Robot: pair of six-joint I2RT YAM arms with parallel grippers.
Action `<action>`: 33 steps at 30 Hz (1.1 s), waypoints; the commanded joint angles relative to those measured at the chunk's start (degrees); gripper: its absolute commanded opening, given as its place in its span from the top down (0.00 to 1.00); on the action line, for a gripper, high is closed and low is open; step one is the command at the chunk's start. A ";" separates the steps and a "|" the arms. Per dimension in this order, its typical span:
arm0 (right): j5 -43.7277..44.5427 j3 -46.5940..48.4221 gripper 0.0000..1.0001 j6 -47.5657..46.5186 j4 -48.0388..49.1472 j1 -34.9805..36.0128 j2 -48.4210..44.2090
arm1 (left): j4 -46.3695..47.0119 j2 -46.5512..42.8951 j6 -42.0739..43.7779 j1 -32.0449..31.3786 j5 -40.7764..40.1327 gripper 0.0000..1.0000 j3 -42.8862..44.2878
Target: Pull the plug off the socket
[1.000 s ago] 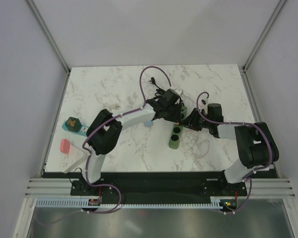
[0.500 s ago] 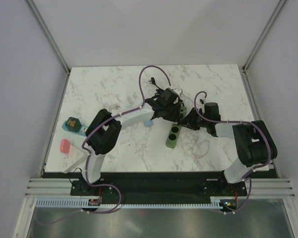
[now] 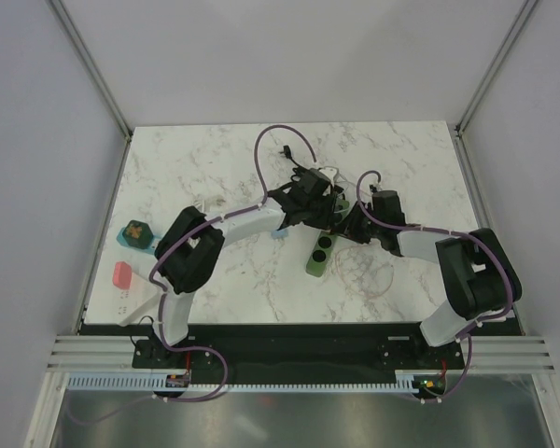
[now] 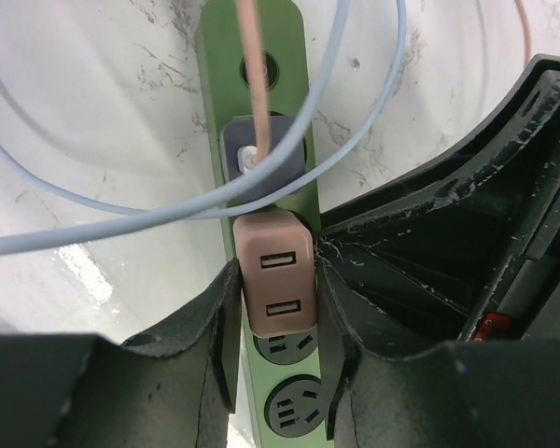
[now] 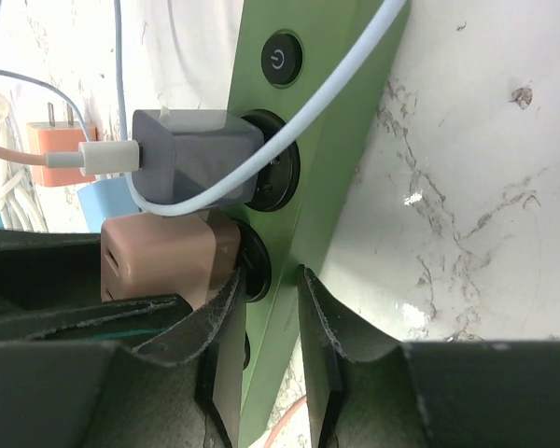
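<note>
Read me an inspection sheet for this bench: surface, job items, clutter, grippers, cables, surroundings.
Surface: white marble table.
Job's things: green power strip; brown charger plugged into it; grey charger in the next socket, toward the switch.
Clutter: teal block and pink block at the left edge; orange plug lying off the strip.
Grippers: left gripper clamped on the brown charger's sides; right gripper straddles the strip, grip unclear.
Cables: light blue cable loops over the strip; pink cable leaves the grey charger; purple cables follow both arms.
Surroundings: grey walls, metal frame posts.
</note>
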 commanded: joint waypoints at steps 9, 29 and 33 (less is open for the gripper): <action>10.11 -1.72 0.67 -2.34 -10.71 2.93 7.23 | -4.20 -4.76 -5.37 -4.51 1.89 0.98 6.97; 10.03 -1.54 0.67 -1.64 -11.06 2.93 5.92 | -10.57 -8.02 -6.68 0.26 5.14 0.98 8.17; 10.46 -1.11 0.67 -2.25 -11.94 2.93 4.86 | -18.34 -4.94 -0.03 -3.98 -2.53 0.98 15.75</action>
